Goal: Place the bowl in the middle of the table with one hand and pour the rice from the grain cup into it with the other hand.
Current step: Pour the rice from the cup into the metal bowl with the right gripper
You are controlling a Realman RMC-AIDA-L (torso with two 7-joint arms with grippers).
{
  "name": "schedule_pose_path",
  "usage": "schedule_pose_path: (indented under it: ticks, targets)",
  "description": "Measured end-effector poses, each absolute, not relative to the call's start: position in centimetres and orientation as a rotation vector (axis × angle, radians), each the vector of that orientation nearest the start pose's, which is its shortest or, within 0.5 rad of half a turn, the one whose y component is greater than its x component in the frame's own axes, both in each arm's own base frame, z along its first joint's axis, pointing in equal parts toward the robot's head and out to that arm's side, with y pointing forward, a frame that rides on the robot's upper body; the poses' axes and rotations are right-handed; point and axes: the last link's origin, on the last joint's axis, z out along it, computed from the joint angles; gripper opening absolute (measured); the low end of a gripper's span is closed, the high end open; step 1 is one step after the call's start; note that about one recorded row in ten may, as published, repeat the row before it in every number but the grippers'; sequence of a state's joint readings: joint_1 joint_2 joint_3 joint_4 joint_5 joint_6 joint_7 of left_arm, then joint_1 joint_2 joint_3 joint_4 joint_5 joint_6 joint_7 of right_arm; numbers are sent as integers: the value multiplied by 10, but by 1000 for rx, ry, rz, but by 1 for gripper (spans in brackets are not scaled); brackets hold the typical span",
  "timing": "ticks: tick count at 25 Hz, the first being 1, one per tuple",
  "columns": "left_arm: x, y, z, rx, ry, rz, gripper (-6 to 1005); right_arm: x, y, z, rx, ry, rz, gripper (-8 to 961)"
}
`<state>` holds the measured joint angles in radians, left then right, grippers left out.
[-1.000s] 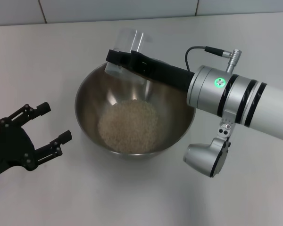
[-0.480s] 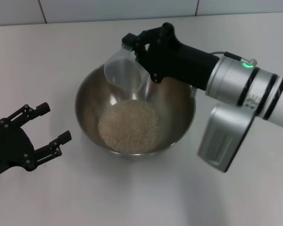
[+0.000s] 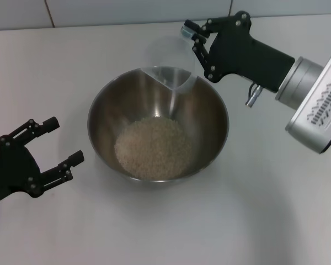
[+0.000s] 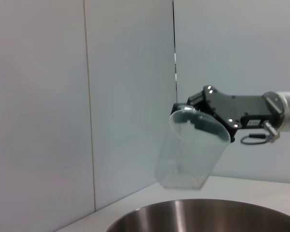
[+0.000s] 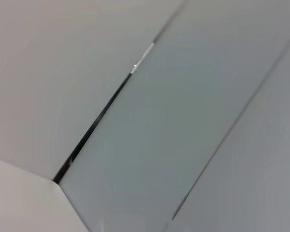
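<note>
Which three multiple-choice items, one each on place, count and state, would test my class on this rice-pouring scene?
1. Where is the rice?
A. In the steel bowl
B. Spilled on the table
C. In the grain cup

2. How many pincers hold something?
A. None
B. One
C. Two

3. What state is the grain cup in?
A. Full
B. Lying on the table
C. Empty, held above the bowl's far rim

Answers: 1 A, grains pile on the bowl's bottom. 2 B, the right pincer grips the cup; the left pincer is open beside the bowl. 3 C, it looks clear throughout.
</note>
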<state>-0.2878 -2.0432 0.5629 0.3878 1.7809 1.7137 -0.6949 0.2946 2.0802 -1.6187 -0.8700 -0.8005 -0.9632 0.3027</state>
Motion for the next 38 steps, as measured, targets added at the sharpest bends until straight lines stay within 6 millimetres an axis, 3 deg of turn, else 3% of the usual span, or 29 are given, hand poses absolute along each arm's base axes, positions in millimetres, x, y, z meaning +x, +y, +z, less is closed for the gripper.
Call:
schedule_pose_path:
  ticks: [7, 14, 19, 27, 34, 38]
  targets:
    - [-321, 243, 6, -2408, -238, -910, 810, 203, 346, -42, -2246, -38, 838, 49]
    - [-321, 243, 6, -2408, -238, -911, 810, 208, 339, -40, -2240, 51, 911, 50]
    - [-321, 242, 7, -2410, -234, -916, 810, 226, 336, -20, -2099, 171, 965, 51]
    - [-321, 242, 7, -2413, -236, -924, 810, 277, 315, 24, -1817, 331, 1004, 52]
    - [-320, 241, 7, -2416, -238, -930, 810, 311, 300, 35, -1709, 404, 931, 54]
    - [-319, 240, 6, -2418, -238, -936, 810, 318, 298, 35, -1682, 416, 923, 54]
